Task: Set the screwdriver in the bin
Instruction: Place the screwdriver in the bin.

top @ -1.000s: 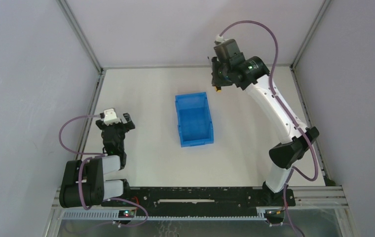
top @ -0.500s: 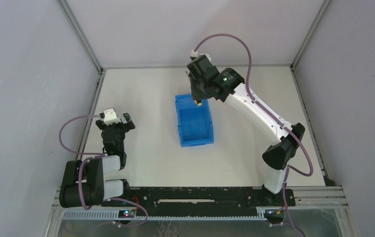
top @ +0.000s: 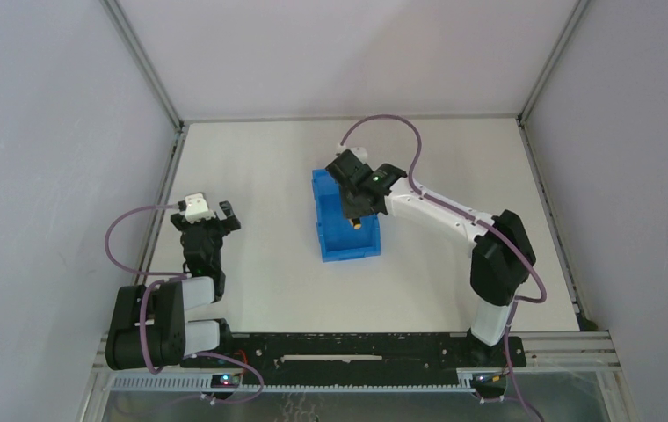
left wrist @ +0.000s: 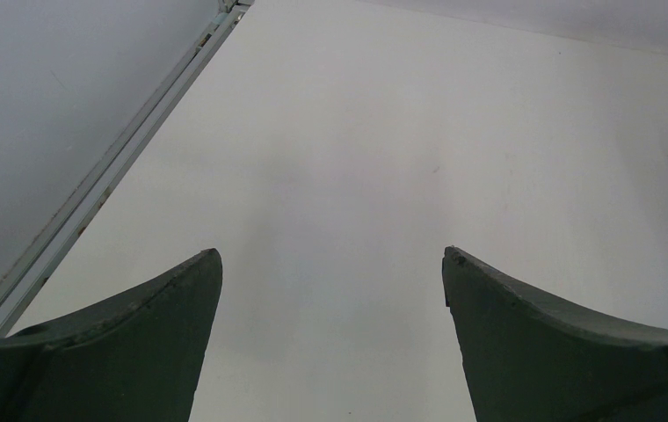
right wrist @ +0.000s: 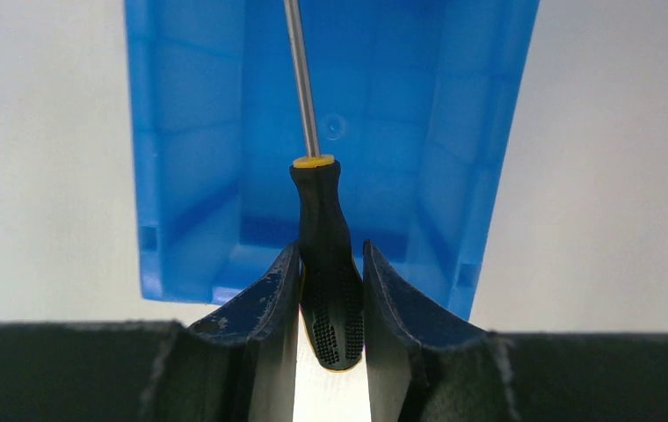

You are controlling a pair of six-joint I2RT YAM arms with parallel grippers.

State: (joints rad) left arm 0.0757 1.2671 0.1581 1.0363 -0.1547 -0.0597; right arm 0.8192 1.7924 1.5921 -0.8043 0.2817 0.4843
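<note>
The right wrist view's top edge cuts off the screwdriver (right wrist: 320,202) at its tip and the bin (right wrist: 190,132) at its far end. From above, the right tool (top: 355,218) hides most of the screwdriver.

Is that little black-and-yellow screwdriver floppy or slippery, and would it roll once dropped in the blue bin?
Probably stiff: the small black-and-yellow screwdriver juts straight from the right end effector without sagging. Its dotted handle likely resists slipping. Being round, it may roll slightly inside the bright blue plastic bin.

White-and-black YAM arms (top: 192,290) on a black rail (top: 348,345)
Purple cables (top: 383,127); left gripper (left wrist: 331,255) dark green, right gripper (right wrist: 330,249) black; a green light (top: 372,178) on the right arm (top: 440,211)
</note>
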